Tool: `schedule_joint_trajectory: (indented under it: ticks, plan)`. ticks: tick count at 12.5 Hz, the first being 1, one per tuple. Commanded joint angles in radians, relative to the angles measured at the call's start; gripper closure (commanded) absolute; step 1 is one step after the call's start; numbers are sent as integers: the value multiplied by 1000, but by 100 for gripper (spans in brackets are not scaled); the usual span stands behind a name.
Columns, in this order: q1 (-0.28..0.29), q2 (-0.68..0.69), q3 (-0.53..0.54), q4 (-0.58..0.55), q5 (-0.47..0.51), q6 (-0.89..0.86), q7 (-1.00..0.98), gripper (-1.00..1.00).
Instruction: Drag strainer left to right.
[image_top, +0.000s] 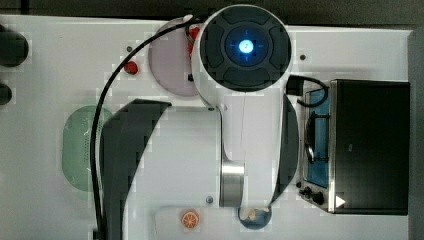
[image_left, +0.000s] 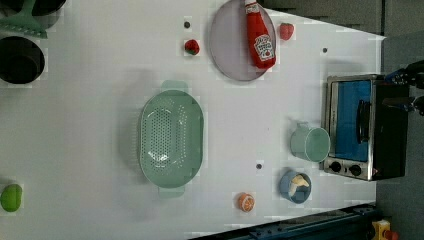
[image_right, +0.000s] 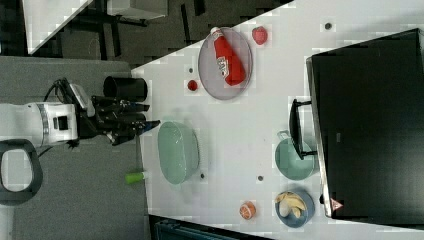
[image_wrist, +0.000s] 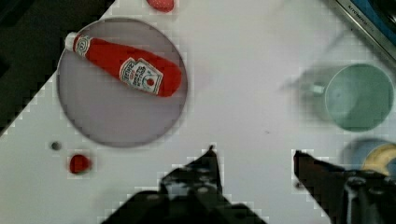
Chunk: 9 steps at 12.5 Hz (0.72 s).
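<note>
Bright, even light (blocky, soft-edged), faint shadows

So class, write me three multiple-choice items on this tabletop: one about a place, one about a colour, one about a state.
1. The ketchup bottle lies on:
A the plate
B the strainer
C the oven

2. The mug is:
A red
B mint green
C black

3. The pincer is:
A shut on the strainer
B open, holding nothing
C shut on the mug

Answers:
A, the bottle rests across the plate.
B, it matches the strainer's colour.
B, the wrist view shows its fingers apart over bare table.
</note>
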Motion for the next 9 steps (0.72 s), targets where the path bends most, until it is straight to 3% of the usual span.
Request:
schedule_joint_trajectory:
  ticks: [1,3,7,9]
  plan:
    - [-12,-414,-48,-191,-17,-210,42,-59]
    - [-6,-408,-38,-192,-8,-203,42,-99]
    - [41,-355,92,-197,26,-198,62,-100]
    - [54,-306,200,-201,26,-156,175,-100]
